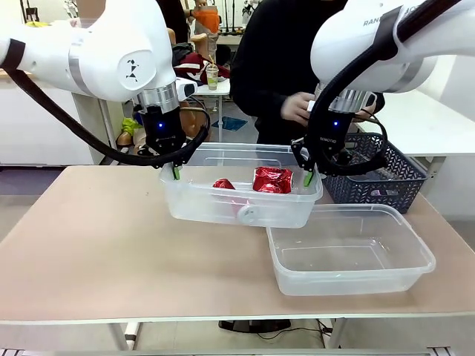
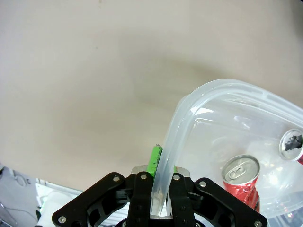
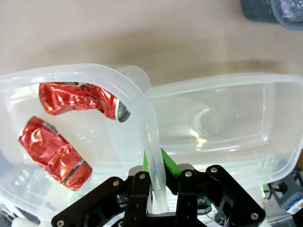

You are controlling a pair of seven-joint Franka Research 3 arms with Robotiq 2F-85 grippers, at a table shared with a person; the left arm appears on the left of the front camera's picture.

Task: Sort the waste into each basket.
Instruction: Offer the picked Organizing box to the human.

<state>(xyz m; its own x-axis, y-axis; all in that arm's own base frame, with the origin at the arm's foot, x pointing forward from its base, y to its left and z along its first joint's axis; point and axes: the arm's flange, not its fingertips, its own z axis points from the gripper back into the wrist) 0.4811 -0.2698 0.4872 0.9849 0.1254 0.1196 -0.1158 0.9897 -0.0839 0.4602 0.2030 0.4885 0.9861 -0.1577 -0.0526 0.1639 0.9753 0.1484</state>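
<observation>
Though partial, "RAN" above right gripper

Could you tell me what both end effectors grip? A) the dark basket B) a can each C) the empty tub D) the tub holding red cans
D: the left end effector and right end effector each clamp the rim of the tub holding red cans.

- Beige tabletop spans the foreground under even light, with soft shadows.
- At 10 o'clock, a white cabinet stands on grey floor.
- At 2 o'clock, a white table.
- Near 12 o'clock, a small cluttered white table.
</observation>
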